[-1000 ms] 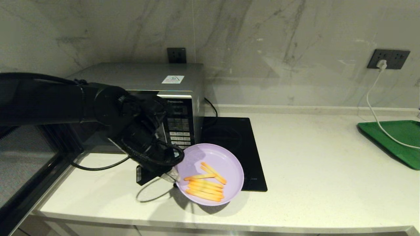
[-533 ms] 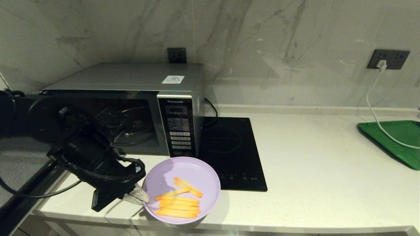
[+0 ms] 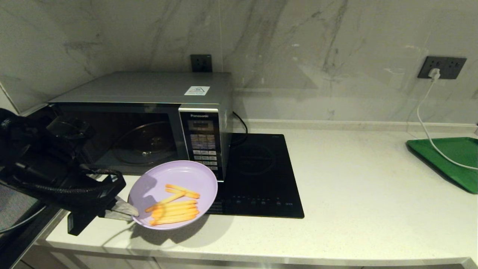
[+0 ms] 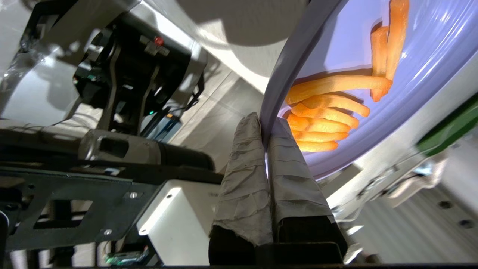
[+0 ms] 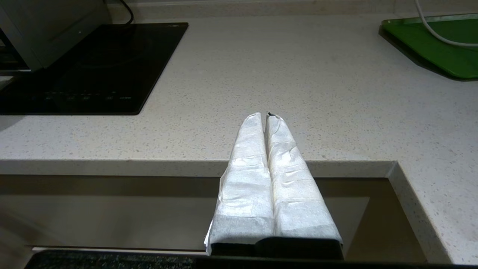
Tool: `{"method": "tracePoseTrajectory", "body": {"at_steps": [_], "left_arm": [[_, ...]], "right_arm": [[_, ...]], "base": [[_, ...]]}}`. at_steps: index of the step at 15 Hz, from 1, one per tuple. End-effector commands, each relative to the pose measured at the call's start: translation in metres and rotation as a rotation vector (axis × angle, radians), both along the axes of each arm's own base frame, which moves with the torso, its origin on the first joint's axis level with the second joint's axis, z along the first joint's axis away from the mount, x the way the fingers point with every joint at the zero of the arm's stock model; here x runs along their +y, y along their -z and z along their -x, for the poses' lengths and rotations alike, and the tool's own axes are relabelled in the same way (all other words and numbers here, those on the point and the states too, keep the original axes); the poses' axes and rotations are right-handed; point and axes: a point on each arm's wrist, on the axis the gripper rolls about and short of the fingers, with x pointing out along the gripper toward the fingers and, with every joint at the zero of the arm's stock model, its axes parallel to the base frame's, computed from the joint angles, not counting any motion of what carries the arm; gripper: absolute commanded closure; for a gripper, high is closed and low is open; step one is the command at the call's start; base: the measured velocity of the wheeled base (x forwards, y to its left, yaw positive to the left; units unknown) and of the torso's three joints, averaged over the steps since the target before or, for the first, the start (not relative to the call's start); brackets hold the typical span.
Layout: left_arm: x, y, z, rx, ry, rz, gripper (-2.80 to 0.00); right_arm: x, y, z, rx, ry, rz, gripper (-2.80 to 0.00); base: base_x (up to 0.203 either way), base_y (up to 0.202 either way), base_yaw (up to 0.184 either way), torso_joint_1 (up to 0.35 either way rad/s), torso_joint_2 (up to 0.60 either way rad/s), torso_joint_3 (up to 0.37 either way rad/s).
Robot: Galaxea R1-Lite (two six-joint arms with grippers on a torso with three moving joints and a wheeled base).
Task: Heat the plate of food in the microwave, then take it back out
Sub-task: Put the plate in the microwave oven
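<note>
Lilac plastic with a raised rim, the plate of food [image 3: 175, 186] carried a loose heap of orange-yellow sticks and hung tilted above the counter [image 3: 336, 194] in front of the microwave [image 3: 149, 123], whose glass turntable showed. My left gripper [image 3: 129, 213] was clenched on its near rim. Since a second ago I had carried it left, away from the hob [image 3: 261, 175]. My right gripper [image 5: 267, 116] sat closed, parked at the counter's edge.

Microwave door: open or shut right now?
Open. The microwave shows its bare cavity and glass turntable, while the plate hangs outside in front.
</note>
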Motion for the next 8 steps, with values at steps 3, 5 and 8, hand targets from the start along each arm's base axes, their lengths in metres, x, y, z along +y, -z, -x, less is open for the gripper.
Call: {"method": "tracePoseTrajectory", "body": {"at_steps": [3, 5, 8], "left_arm": [[0.045, 0.011, 0.003, 0.014, -0.094, 0.006, 0.00], [0.066, 0.019, 0.000, 0.028, -0.134, 0.002, 0.00], [0.099, 0.033, -0.016, 0.042, -0.187, -0.004, 0.00]], "right_arm": [[0.000, 0.000, 0.000, -0.002, 0.000, -0.001, 0.00], [0.000, 0.000, 0.000, -0.001, 0.000, 0.000, 0.00], [0.000, 0.000, 0.000, 0.000, 0.000, -0.001, 0.00]], "base": [[0.000, 0.000, 0.000, 0.000, 0.00, 0.000], [0.000, 0.000, 0.000, 0.000, 0.00, 0.000], [0.000, 0.000, 0.000, 0.000, 0.00, 0.000]]}}
